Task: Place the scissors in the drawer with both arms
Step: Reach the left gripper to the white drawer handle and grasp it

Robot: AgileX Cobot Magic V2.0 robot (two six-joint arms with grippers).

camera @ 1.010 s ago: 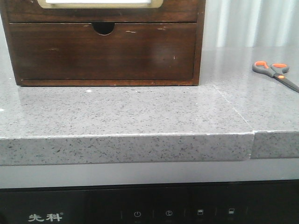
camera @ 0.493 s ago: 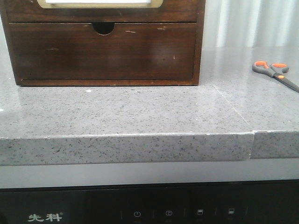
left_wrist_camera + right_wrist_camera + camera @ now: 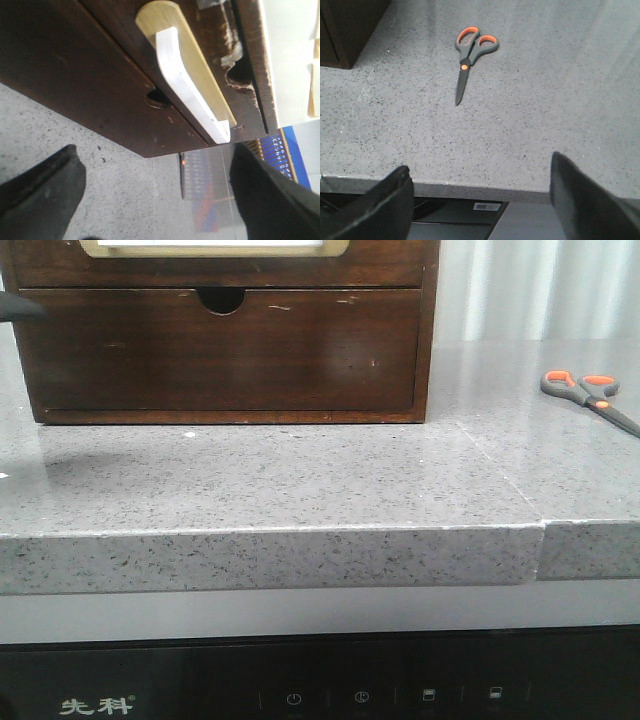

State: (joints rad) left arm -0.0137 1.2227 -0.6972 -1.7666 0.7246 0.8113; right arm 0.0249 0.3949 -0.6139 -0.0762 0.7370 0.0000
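Observation:
The scissors (image 3: 588, 395) lie flat on the grey counter at the far right, well apart from the wooden chest. They also show in the right wrist view (image 3: 470, 55) and as a thin sliver past the chest's corner in the left wrist view (image 3: 182, 175). The drawer (image 3: 390, 262) with the white handle on a tan plate is the chest's upper one and is shut; the left wrist view shows it closely (image 3: 185, 75). My left gripper (image 3: 155, 195) is open and empty in front of the chest; one fingertip (image 3: 18, 308) shows at the front view's left edge. My right gripper (image 3: 480, 200) is open and empty over the counter's front edge, short of the scissors.
The plain lower drawer (image 3: 220, 350) with a half-moon notch sits under the drawer with the white handle. The counter has a front edge (image 3: 270, 540) and a seam (image 3: 541, 530) at the right. A black appliance panel (image 3: 300, 690) is below the counter.
A dark fingertip of my left gripper has come into the front view at the left edge, and a shadow has appeared on the counter below it. The scissors have not moved.

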